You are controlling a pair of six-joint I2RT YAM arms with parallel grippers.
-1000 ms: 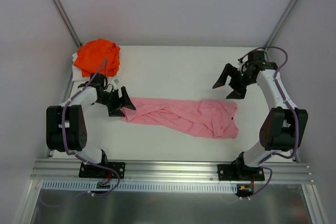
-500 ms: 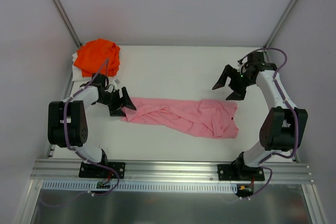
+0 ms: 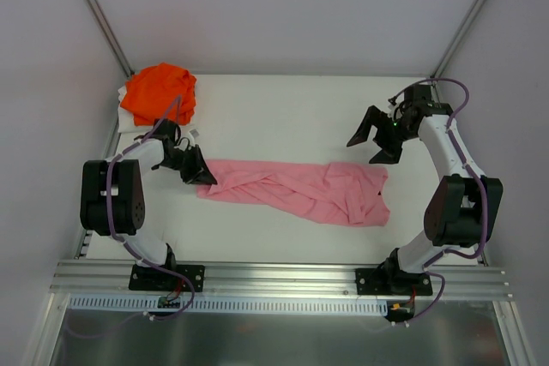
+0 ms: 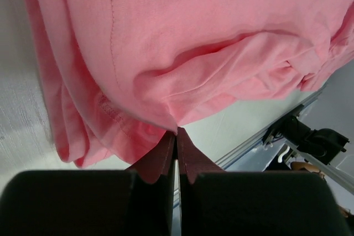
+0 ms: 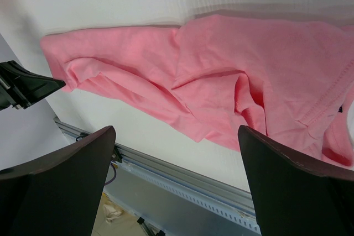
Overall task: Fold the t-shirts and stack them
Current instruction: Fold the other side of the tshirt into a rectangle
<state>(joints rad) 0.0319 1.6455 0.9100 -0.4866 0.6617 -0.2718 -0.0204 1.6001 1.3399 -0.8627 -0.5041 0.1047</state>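
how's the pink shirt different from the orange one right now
The pink shirt lies stretched in a long rumpled strip across the middle of the table; the orange shirt sits bunched in the far left corner. The left gripper is shut at the pink shirt's left end; no gripper touches the orange shirt. Neither is folded yet.

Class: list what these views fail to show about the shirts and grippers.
Left wrist view: whether the shut left gripper pinches the pink t-shirt; cloth overhangs its tips.
Top view: outline of the orange t-shirt, bunched on itself.
Right wrist view: frame edge crops the pink t-shirt.
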